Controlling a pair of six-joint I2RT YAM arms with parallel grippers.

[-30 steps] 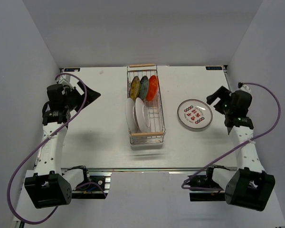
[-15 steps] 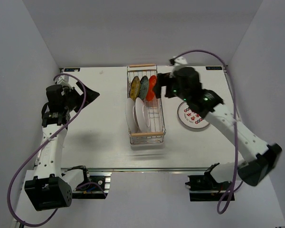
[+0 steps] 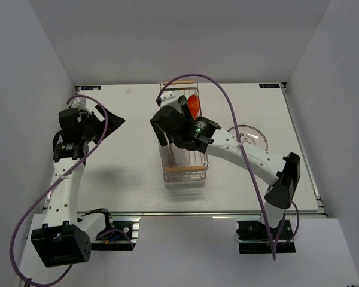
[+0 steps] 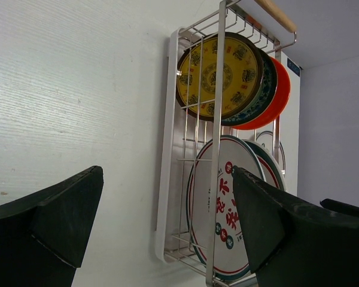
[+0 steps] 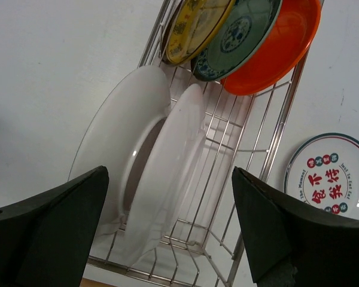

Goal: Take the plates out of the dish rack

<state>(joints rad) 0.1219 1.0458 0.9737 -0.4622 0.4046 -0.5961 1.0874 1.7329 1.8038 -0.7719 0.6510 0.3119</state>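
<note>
Down at the bottom of the top view, both arms rise from the near edge of the desk (image 3: 125,173). The left arm stands at mid-left, and its pincer (image 4: 167,172) is spread wide and carrying nothing, pointing across the bare desk toward the dish rack (image 3: 184,169).

The right arm stretches from lower right up to the centre of the frame, over the rack. Its pincer (image 5: 169,179) is spread wide too, with nothing between the fingers. It hangs above the two white plates (image 5: 119,143) at the near end of the rack. Both stand on edge between the wires, leaning, with their undersides toward the right wrist camera. The left wrist view shows their other faces, with a teal rim and red marks.

Farther along, at the rack's far end, three smaller plates stand on edge close together: the yellow plate (image 5: 194,24), the grey-blue plate (image 5: 242,33) and the orange plate (image 5: 275,54).

Off to the right of the rack, a teal-rimmed plate (image 5: 332,176) lies flat on the desk, face up, apart from the wires.
</note>
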